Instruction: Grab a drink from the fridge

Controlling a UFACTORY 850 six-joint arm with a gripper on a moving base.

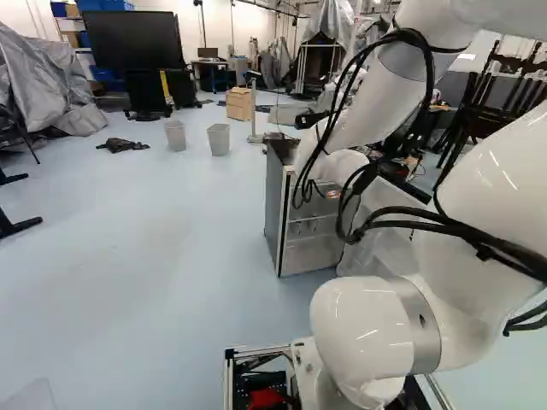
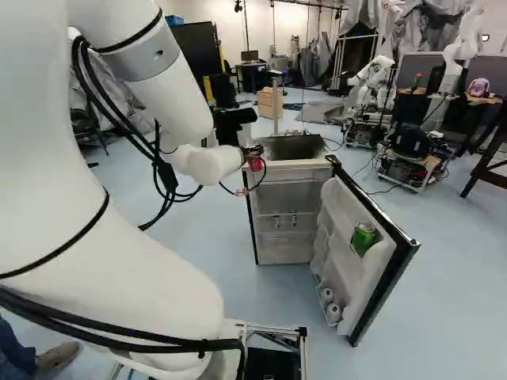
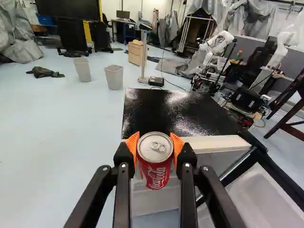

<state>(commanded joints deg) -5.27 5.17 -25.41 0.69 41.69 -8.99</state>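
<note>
- Closest, the claw (image 2: 253, 156) pinches a red can (image 3: 155, 166) from two sides, an orange pad (image 3: 132, 143) against each flank.
- In the wrist view the can sits between the fingertips, its lid and ring tab showing, with the fridge (image 3: 166, 111) just beyond.
- The fridge stands open, its door (image 2: 337, 206) swung out at the right of the right base view, taking up the floor on that side.
- In that door, a green can (image 2: 364, 237) sits on a rack, and two pale cans (image 2: 333, 313) lie low down.
- Inside, two small cans (image 2: 276, 222) stand on a shelf; their print is too small to make out.
- Past the fridge, two bins (image 1: 219, 139) stand near each other, a dark cloth (image 1: 122, 145) on the floor nearby.
- Farther off are a wooden cabinet (image 1: 240, 101), a big black screen (image 1: 132, 41) and another robot (image 2: 372, 75).
</note>
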